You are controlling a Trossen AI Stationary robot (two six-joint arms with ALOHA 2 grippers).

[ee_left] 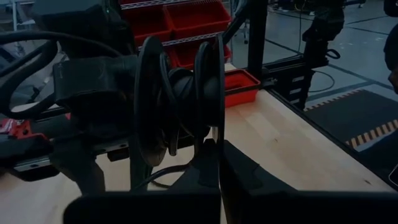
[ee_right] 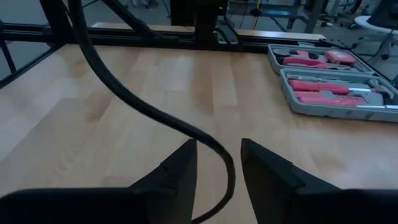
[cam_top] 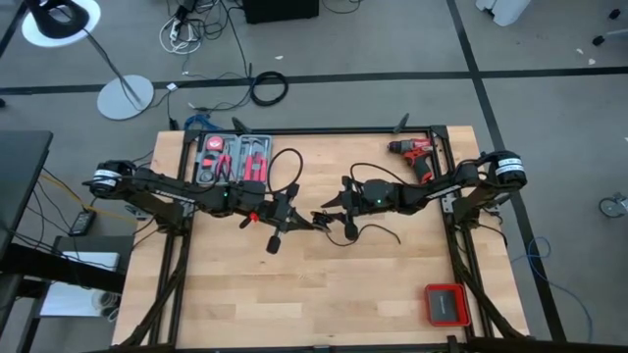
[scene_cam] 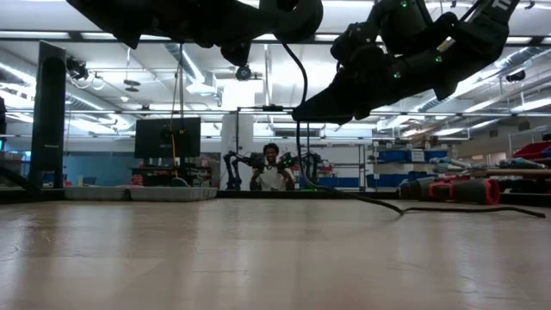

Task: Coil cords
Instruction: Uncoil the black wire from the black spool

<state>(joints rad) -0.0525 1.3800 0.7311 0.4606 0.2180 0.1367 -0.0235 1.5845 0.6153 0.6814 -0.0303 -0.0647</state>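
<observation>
The thin black cord (cam_top: 285,157) loops over the table's far middle, and its end trails on the wood (cam_top: 388,233). In the low view it hangs down (scene_cam: 301,129) and runs along the table (scene_cam: 448,209). Part of it is wound on a dark two-disc spool (ee_left: 180,93). My left gripper (cam_top: 294,221) is shut on that spool above the table's middle. My right gripper (cam_top: 332,218) faces it, open. The cord (ee_right: 155,115) passes between its fingers, and I cannot tell whether it touches them. My left gripper pinches the rim of one spool disc (ee_left: 214,146) between its two fingers, at the edge nearest the fingers. The spool stands on edge above the fingers, clear of the table, with cord turns around its core (ee_left: 183,87).
A grey tool case (cam_top: 234,157) with red tools lies at the far left. A red drill (cam_top: 417,152) lies at the far right, and a red box (cam_top: 446,304) at the near right. A person (scene_cam: 274,168) sits beyond the table.
</observation>
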